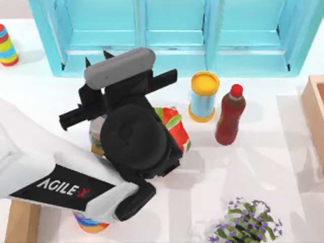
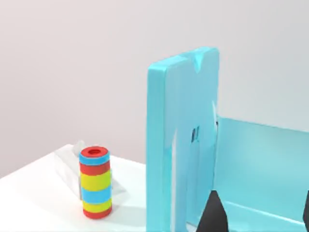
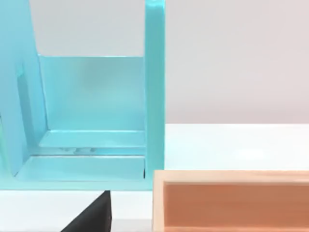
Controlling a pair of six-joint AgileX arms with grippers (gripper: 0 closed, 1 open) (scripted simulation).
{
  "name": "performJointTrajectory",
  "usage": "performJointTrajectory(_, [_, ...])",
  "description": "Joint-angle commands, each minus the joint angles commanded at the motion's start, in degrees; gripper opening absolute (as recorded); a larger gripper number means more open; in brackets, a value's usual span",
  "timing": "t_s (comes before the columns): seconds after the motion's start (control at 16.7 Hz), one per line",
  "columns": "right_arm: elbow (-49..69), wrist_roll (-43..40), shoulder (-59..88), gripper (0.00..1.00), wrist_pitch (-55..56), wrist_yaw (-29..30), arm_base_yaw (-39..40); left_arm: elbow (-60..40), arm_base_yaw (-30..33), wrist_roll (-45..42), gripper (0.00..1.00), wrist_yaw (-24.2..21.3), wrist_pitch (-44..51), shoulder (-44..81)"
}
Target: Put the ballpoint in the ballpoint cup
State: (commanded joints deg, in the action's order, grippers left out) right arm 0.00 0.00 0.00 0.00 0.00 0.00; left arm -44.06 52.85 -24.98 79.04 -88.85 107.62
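My left arm reaches over the middle-left of the table, and its gripper [image 1: 97,58] points at the turquoise shelf [image 1: 172,35]. The left wrist view has the two dark fingertips [image 2: 215,215] wide apart before the shelf's side wall [image 2: 183,145], so the gripper [image 2: 260,217] is open with nothing between them. The ballpoint and the ballpoint cup are hidden or out of view. A dark part of my right gripper [image 3: 94,217] shows close to a wooden box [image 3: 231,200] and the shelf's right end [image 3: 154,96].
Beside the left arm stand a red watermelon pot [image 1: 176,129], a yellow-lidded blue can [image 1: 204,96] and a red-capped brown bottle [image 1: 230,115]. A striped cylinder [image 1: 7,45] stands far left, the wooden box [image 1: 315,116] right, purple flowers [image 1: 248,223] in front.
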Motion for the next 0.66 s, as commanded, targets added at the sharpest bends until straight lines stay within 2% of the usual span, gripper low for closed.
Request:
performJointTrajectory(0.3, [0.0,0.0,0.0,1.00,0.0,0.0,0.0,0.0,0.0,0.0,0.98,0.0,0.0,0.0])
performJointTrajectory(0.66, [0.0,0.0,0.0,1.00,0.0,0.0,0.0,0.0,0.0,0.0,1.00,0.0,0.0,0.0])
